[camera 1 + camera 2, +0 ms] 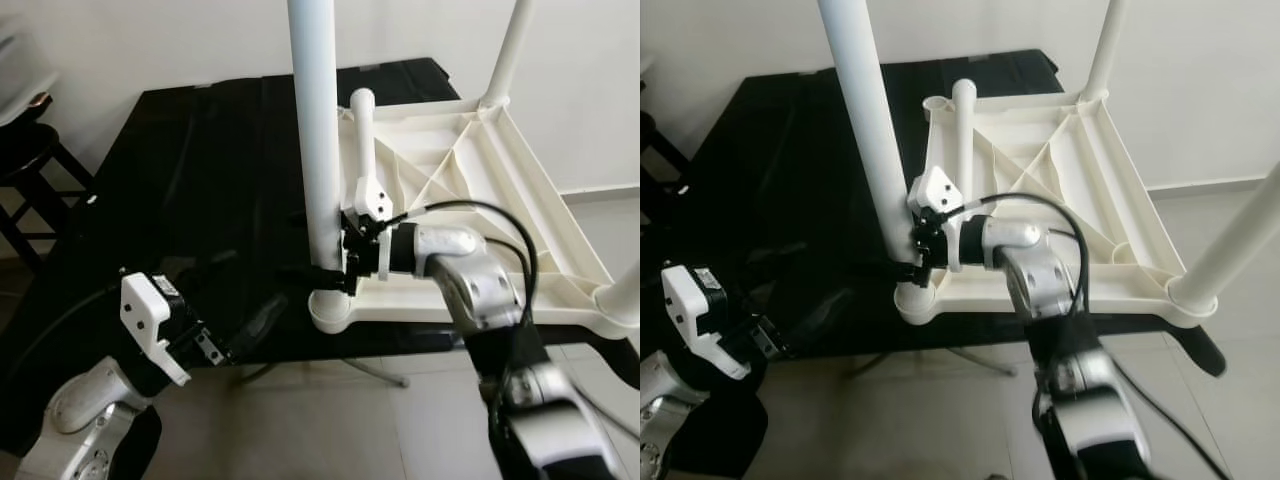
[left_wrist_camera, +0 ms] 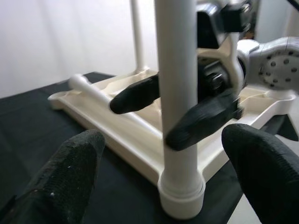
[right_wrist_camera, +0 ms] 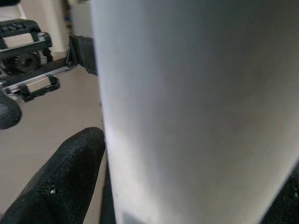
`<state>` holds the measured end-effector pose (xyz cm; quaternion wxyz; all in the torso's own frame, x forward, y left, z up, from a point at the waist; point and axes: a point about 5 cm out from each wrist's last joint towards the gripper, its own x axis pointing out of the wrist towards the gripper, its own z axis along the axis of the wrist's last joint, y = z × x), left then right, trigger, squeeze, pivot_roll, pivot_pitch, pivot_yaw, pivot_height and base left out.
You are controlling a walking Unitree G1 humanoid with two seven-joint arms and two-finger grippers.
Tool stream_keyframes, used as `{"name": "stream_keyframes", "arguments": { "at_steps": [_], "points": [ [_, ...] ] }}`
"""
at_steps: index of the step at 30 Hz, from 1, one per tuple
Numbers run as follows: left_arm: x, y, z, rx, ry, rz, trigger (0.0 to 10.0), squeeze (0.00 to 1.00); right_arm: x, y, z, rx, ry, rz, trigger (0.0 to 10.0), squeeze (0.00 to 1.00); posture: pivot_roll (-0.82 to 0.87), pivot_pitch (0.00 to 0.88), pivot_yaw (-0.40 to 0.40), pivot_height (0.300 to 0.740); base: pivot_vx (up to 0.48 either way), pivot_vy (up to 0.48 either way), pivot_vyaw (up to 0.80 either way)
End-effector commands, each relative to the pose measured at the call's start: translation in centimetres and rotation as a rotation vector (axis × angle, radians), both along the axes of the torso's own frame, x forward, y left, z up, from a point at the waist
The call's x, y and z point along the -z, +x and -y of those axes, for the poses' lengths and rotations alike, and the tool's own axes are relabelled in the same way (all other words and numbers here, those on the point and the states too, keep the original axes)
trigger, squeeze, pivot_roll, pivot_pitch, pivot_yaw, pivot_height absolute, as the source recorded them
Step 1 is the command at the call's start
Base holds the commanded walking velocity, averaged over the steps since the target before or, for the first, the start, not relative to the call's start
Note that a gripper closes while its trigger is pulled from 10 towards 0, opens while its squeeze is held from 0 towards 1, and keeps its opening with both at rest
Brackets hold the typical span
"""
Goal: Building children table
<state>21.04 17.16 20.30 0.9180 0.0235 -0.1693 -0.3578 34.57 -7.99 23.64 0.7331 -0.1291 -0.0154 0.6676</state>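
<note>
A white plastic children's table lies upside down on a black table. One white leg stands upright in the near-left corner socket. My right gripper is open around this leg just above the socket, one finger on each side. My left gripper is open, low at the black table's front edge, a little left of the socket and pointing at it. Two more legs stand at the right corners. A loose leg lies across the underside.
A dark stool stands at the far left beside the black table. A pale wall runs behind. Tiled floor shows in front and to the right, with the black table's metal frame below its front edge.
</note>
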Motion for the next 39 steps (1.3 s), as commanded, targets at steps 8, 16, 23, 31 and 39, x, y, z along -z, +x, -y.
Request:
{"name": "stream_keyframes", "arguments": {
  "at_steps": [8,16,23,31,39],
  "points": [
    [0.1,-0.7,-0.3,-0.017,0.006,-0.01,10.0,0.0,0.2,0.3,-1.3,-0.173,-0.059,-0.042,1.8,0.0,0.01,0.154,0.053,0.74,0.0,0.0,0.0],
    [0.2,-0.7,-0.3,-0.018,0.005,-0.013,10.0,0.0,0.6,0.8,-0.8,-0.155,-0.025,-0.039,0.0,0.0,0.0,0.162,0.056,0.74,0.0,0.0,0.0],
    [0.1,-0.6,-0.2,-0.015,0.004,-0.013,10.0,0.0,1.0,1.4,0.2,0.045,0.021,-0.021,0.0,0.0,-0.01,0.163,0.06,0.74,0.0,0.0,0.0],
    [-0.1,-0.7,-0.5,-0.025,0.007,-0.009,10.0,0.0,6.2,-2.9,-0.5,0.932,0.189,-0.057,0.0,0.0,0.0,0.177,0.059,0.74,0.0,0.0,0.0],
    [-0.1,-0.4,-0.7,-0.023,0.017,-0.005,10.0,0.0,6.7,-3.1,-3.3,0.942,0.203,-0.079,0.0,0.0,-0.01,0.152,0.054,0.74,0.0,0.0,0.0]
  ]
}}
